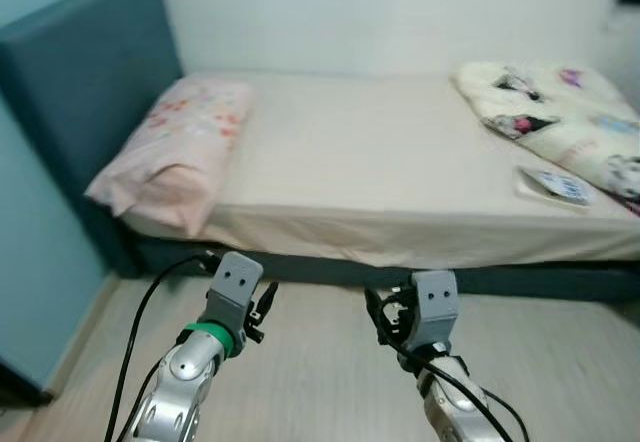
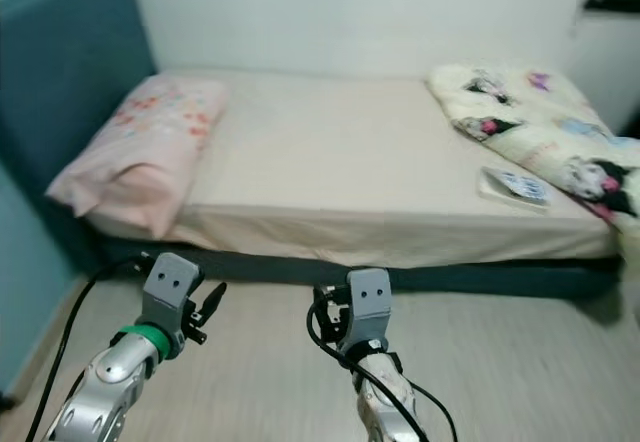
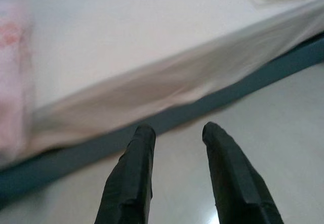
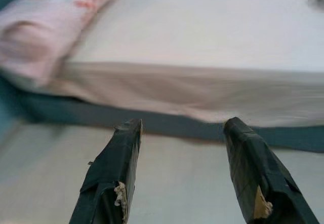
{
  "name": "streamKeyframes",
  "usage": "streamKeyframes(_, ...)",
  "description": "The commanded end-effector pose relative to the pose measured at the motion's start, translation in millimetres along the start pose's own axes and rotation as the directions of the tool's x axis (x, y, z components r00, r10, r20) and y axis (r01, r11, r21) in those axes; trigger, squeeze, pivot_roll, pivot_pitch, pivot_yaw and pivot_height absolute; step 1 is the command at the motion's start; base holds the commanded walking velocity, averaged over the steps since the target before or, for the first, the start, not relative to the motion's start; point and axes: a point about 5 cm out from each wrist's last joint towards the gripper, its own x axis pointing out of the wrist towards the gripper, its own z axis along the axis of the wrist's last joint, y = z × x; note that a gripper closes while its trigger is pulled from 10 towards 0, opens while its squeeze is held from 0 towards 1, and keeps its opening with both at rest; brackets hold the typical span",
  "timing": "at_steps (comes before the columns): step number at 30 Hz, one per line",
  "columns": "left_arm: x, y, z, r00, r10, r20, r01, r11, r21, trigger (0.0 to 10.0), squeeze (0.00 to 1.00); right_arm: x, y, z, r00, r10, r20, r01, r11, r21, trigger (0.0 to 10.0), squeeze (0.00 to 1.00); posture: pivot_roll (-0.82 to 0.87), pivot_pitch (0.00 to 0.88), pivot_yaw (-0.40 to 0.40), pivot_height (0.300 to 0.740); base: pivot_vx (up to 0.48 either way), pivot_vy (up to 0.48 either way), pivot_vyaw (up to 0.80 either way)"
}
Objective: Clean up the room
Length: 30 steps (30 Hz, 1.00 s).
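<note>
Both grippers, left gripper (image 3: 174, 133) and right gripper (image 4: 182, 127), are hanging open and empty; we are judging the rumpled blanket (image 1: 560, 112) and booklet (image 1: 555, 184) untidied.

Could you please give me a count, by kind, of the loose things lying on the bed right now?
Pink floral pillow at the head end: 1
Crumpled cream quilt with cartoon prints at the foot end: 1
Small flat blue-and-white patterned item near the bed's front edge: 1
Total: 3
</note>
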Motion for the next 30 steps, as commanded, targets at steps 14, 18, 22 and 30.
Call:
streamKeyframes(14,-7.7,-5.8,-8.9,1.000,0.021,-0.018,-0.021,0.999,0.024,10.0,0.00,-0.9,9.0,1.7,0.994,0.098,0.040,-0.090,0.981,-0.174,10.0,0.00,-0.07,0.065,0.009,0.715,0.000,0.000,-0.80)
streamKeyframes(18,-11.0,-7.0,-9.6,1.000,0.024,-0.017,-0.023,0.999,0.024,10.0,0.00,2.1,8.4,2.3,0.994,0.106,0.039,-0.097,0.979,-0.181,10.0,0.00,-0.07,0.067,0.007,0.715,0.000,0.000,-0.80)
streamKeyframes(22,-12.0,-2.3,-9.4,0.999,0.035,-0.017,-0.035,0.999,0.034,10.0,0.00,5.8,12.1,4.1,0.993,0.109,0.052,-0.098,0.979,-0.180,10.0,0.00,-0.06,0.065,0.014,0.715,0.000,0.000,-0.80)
streamKeyframes(30,-5.6,-0.7,-5.2,0.999,0.037,-0.006,-0.037,0.999,0.033,10.0,0.00,4.4,11.1,4.4,0.993,0.099,0.060,-0.087,0.981,-0.173,10.0,0.00,-0.09,0.060,0.025,0.715,0.000,0.000,-0.80)
